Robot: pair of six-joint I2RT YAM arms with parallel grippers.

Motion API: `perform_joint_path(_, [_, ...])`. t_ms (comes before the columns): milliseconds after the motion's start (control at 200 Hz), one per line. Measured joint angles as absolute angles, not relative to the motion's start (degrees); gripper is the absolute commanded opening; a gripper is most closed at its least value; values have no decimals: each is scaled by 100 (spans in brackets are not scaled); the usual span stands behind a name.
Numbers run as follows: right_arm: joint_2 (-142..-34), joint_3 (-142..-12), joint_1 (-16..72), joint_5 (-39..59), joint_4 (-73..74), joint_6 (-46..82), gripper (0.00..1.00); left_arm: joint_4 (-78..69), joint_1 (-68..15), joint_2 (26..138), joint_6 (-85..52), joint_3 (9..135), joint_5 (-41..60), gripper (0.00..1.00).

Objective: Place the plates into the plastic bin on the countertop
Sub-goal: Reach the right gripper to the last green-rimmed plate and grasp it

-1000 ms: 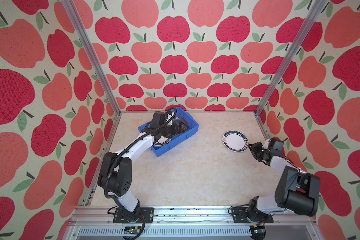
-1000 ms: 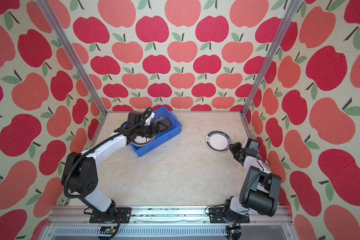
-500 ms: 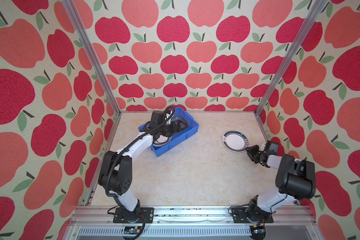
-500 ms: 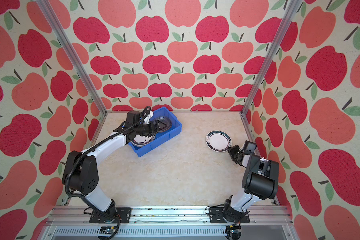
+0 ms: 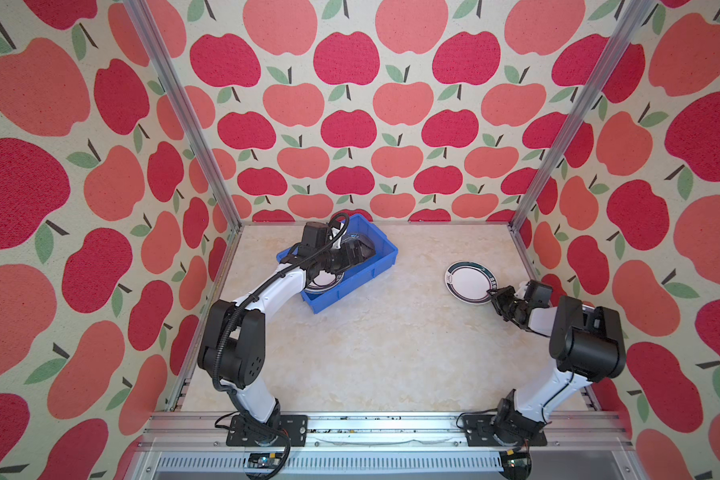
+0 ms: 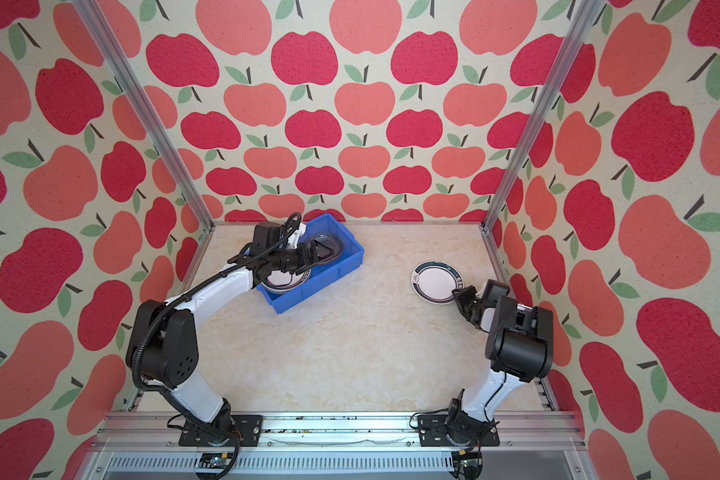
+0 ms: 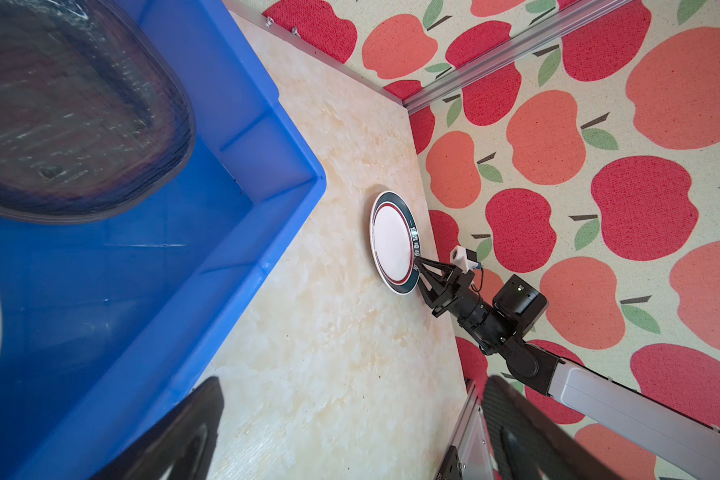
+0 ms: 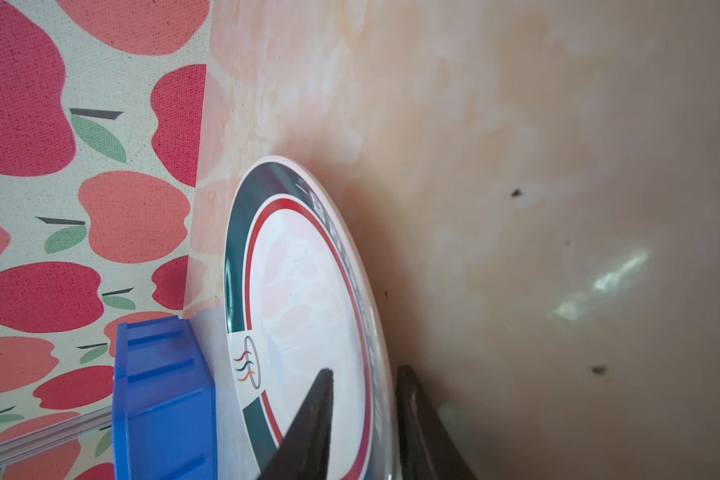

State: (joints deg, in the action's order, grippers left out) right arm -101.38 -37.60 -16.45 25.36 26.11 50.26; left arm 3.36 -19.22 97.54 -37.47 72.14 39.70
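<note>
Two kinds in blue bin (image 5: 344, 291): clear glass stack (image 7: 71, 108), green-rim plate (image 6: 285, 281). Your L fingers (image 7: 175, 436) spread; R fingers (image 8: 312, 424) straddle loose plate (image 5: 468, 282), pinch unclear.

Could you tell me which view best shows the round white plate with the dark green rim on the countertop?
Right wrist view: the plate is close, rim between the right gripper's fingers. In both top views it is whole but small; left wrist, foreshortened.
</note>
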Motion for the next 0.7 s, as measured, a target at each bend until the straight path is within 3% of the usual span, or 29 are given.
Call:
perform_joint_path(215, [-10269, -3765, -1619, 2561, 2762, 5137, 13, 338, -1922, 9754, -3787, 7214, 3951, 99])
perform_joint_path(360, [-10333, -3774, -1603, 2729, 2982, 5212, 0, 338, -1916, 9751, -3806, 7205, 3946, 99])
perform_joint_path(700, [-10337, -3811, -1382, 2751, 3094, 5376, 0, 355, -1857, 9559, -3809, 6969, 3837, 99])
